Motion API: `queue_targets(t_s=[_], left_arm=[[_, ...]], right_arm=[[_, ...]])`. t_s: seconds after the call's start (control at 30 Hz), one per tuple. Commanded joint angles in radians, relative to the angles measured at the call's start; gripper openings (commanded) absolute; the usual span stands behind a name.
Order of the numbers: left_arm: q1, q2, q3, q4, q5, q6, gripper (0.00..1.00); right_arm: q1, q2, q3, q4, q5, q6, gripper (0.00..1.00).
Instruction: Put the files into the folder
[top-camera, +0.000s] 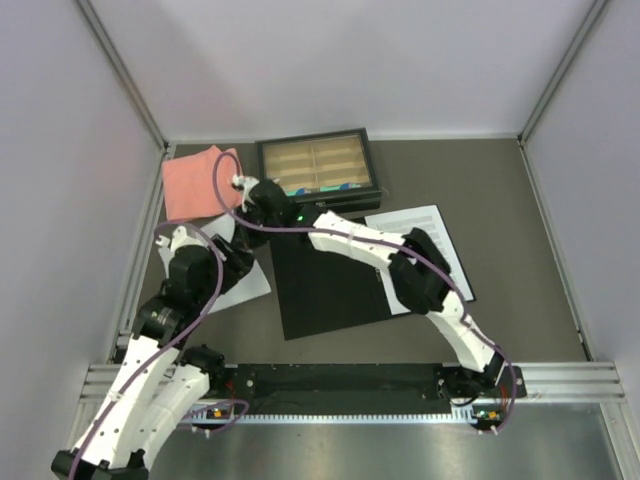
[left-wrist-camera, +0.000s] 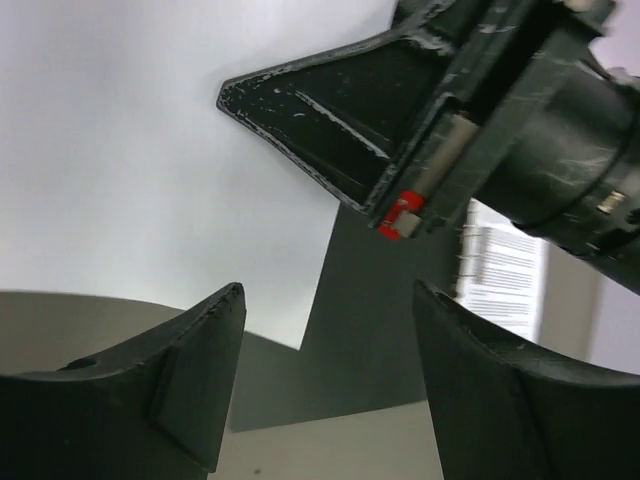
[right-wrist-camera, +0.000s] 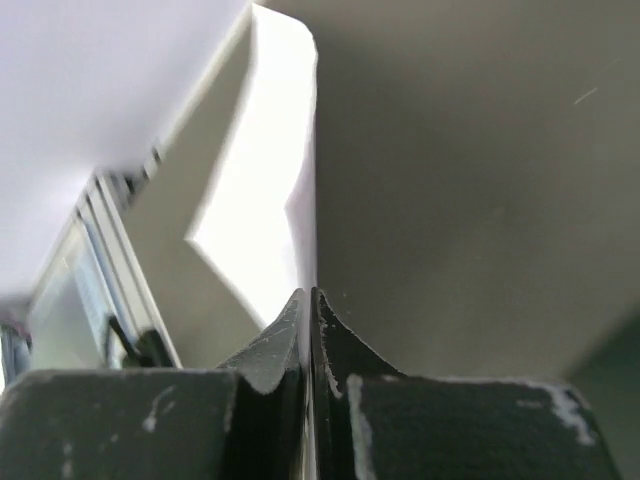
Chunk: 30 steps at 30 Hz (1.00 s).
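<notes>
The white printed paper sheet (top-camera: 410, 218), its print too small to read, is lying on the right half of the open black folder (top-camera: 320, 290), both long axes running near-to-far; only the right wrist view is showing the right tool (right-wrist-camera: 308, 296) pinching closed on a loose paper sheet's thin white edge; the left tool (left-wrist-camera: 330, 300) is gaping open, holding nothing.
</notes>
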Motion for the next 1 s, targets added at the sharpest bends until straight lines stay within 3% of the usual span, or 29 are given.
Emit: queue_targets(t_s=[0.0, 0.17, 0.23, 0.37, 0.43, 0.5, 0.63, 0.73, 0.97], left_arm=[[0.002, -0.019, 0.073, 0.166, 0.148, 0.098, 0.73], [-0.001, 0.070, 0.051, 0.302, 0.364, 0.089, 0.73], [-0.018, 0.119, -0.018, 0.435, 0.413, 0.055, 0.73], [-0.229, 0.258, -0.104, 0.662, 0.300, 0.015, 0.73], [-0.359, 0.349, -0.082, 0.773, 0.251, 0.032, 0.74], [-0.423, 0.498, -0.028, 0.819, 0.225, 0.073, 0.74], [-0.535, 0.699, 0.050, 0.891, 0.203, 0.131, 0.74], [-0.559, 0.820, 0.092, 0.937, 0.215, 0.134, 0.73], [-0.567, 0.961, 0.073, 1.037, 0.220, 0.107, 0.72]], right_arm=[[-0.024, -0.338, -0.050, -0.056, 0.249, 0.004, 0.00], [-0.120, -0.713, -0.480, -0.087, 0.473, 0.080, 0.00], [-0.189, -0.809, -0.681, -0.134, 0.577, 0.125, 0.00], [-0.312, -1.102, -0.999, -0.183, 0.699, 0.177, 0.00], [-0.397, -1.193, -1.145, -0.205, 0.726, 0.192, 0.00], [-0.468, -1.318, -1.258, -0.211, 0.747, 0.200, 0.00], [-0.558, -1.490, -1.380, -0.239, 0.835, 0.237, 0.00], [-0.608, -1.559, -1.426, -0.278, 0.881, 0.277, 0.00], [-0.628, -1.567, -1.521, -0.236, 0.911, 0.367, 0.00]])
